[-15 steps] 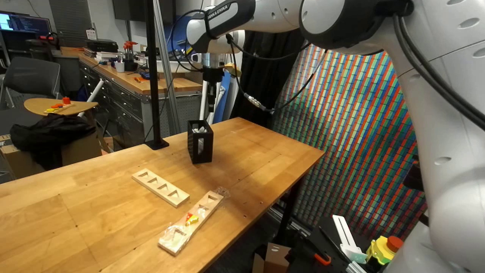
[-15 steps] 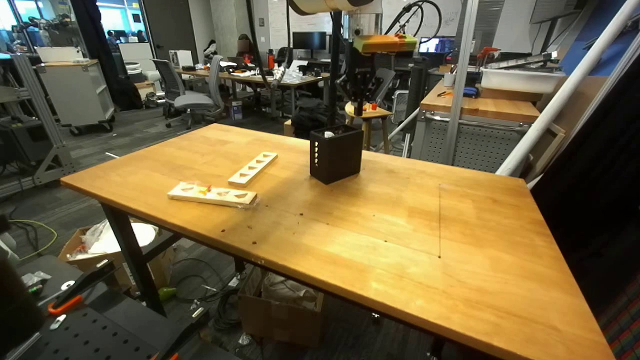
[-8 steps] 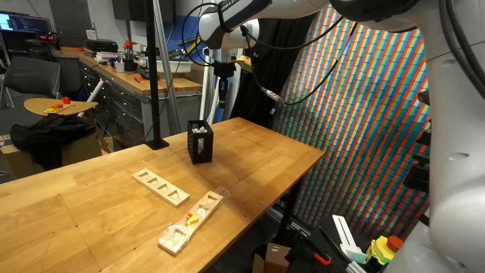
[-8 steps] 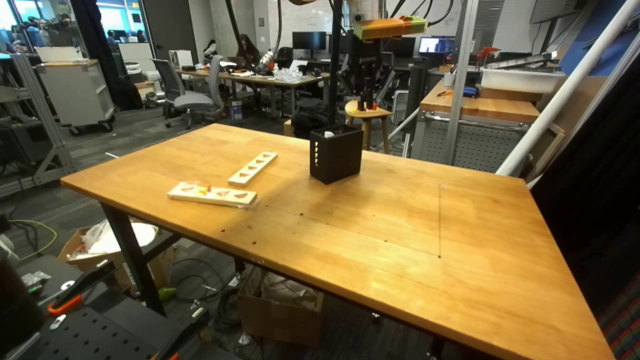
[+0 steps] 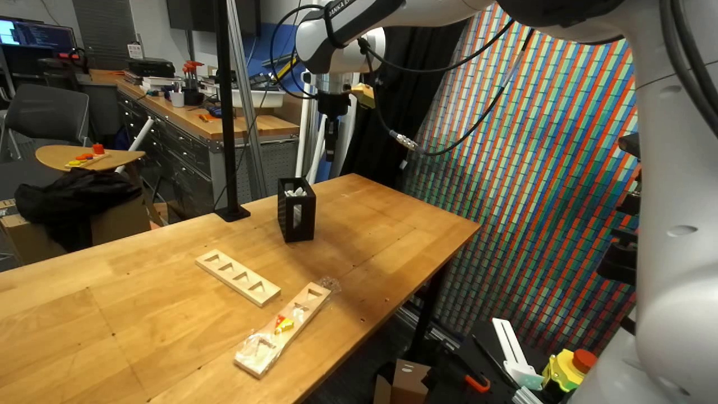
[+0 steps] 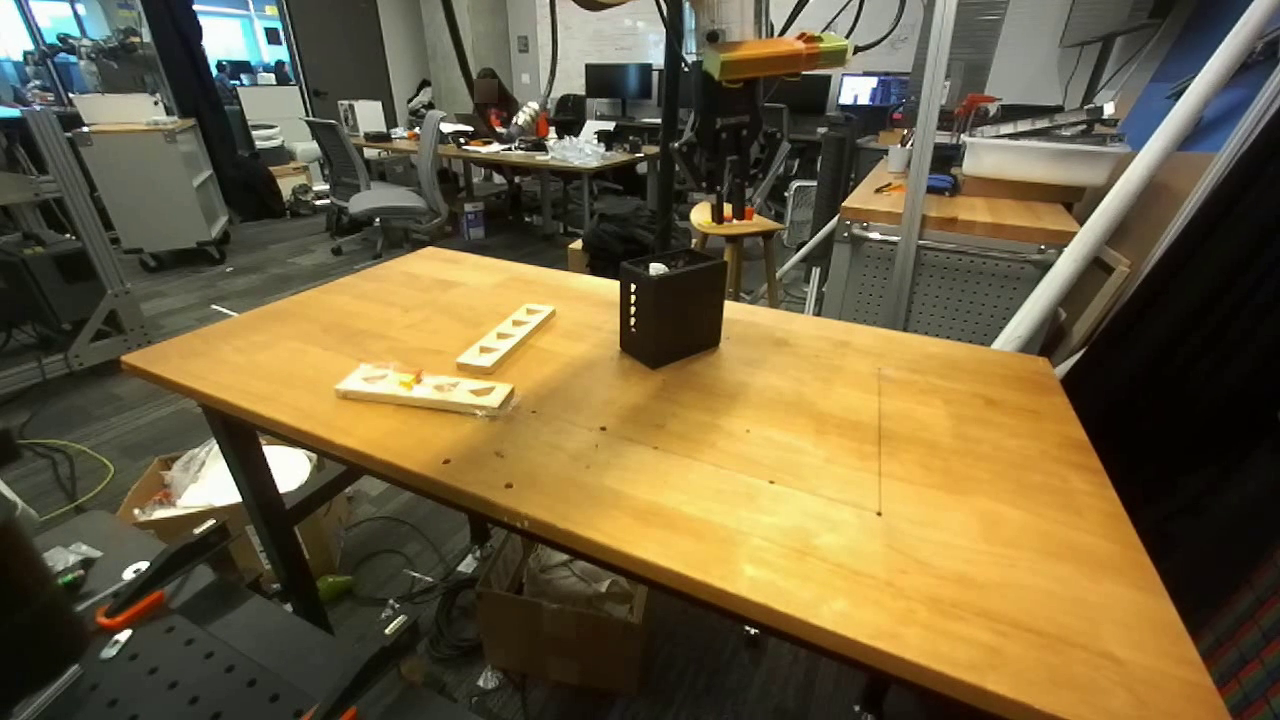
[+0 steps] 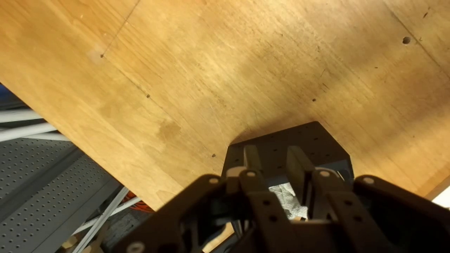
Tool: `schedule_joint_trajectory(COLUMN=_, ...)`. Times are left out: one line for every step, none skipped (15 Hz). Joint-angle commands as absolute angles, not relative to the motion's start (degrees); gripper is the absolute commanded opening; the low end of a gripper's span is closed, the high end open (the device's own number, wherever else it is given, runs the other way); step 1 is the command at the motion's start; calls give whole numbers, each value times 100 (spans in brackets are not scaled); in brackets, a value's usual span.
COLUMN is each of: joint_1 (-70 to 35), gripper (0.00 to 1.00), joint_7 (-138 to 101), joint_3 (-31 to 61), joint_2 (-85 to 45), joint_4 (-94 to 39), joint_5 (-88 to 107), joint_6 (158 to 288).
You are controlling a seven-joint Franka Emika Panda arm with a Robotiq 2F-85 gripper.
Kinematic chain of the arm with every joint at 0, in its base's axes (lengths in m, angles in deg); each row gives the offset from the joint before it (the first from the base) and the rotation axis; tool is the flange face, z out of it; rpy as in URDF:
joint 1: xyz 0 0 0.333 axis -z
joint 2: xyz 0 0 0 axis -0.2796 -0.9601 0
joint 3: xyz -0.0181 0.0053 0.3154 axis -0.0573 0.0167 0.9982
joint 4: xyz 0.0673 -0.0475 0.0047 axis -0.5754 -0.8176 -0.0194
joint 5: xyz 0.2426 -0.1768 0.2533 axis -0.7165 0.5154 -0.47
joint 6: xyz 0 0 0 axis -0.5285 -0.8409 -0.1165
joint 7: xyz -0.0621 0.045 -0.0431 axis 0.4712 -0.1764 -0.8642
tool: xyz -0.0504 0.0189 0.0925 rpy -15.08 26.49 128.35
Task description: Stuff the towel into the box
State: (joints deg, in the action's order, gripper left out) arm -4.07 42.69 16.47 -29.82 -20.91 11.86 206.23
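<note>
We see the claw (image 6: 728,210) pointing down, high above the table (image 5: 387,235), its 2 fingers (image 7: 297,161) parted partway; through the gap, in the wrist view, we look down on the black box (image 7: 274,160). At the near right of an exterior view we have the pale robot arm (image 5: 673,241), with a red button (image 5: 584,361) on a yellow housing (image 5: 562,373) near its base. Nearest us on the table lies a wrapped wooden strip (image 5: 280,338), set aslant in clear film, with something red and yellow (image 5: 283,324) on it. Just beyond and to its left we find a bare wooden strip (image 5: 249,284), flat, with 4 triangular cutouts. Farther on, to the right of that strip, the black box stands upright on the table. The towel (image 5: 295,192) is inside it: we see bunched white cloth through the top, and more white through a slot in the side. In both exterior views the claw hangs higher than the black box and apart from the towel. Past the box, to the left, a dark post (image 5: 225,112) rises at the table's far edge. Beyond the table we make out a wooden stool (image 5: 56,158) at far left, a workbench (image 5: 280,127) behind it, and a many-coloured panel (image 5: 505,185) on the right.
</note>
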Motion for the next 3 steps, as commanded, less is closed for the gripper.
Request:
schedule_joint_trajectory(joint_1=-404, gripper=29, joint_7=4271, joint_3=1648, joint_2=-2986, joint_4=-2071, joint_5=1184, joint_6=20601)
schedule_joint_trajectory(joint_1=-404, gripper=29, joint_7=4270, joint_3=1648, joint_2=-2986, joint_4=-2071, joint_5=1184, joint_6=20601)
schedule_joint_trajectory(joint_1=-404, gripper=29, joint_7=4270, joint_3=1648, joint_2=-2986, joint_4=-2071, joint_5=1184, joint_6=20602)
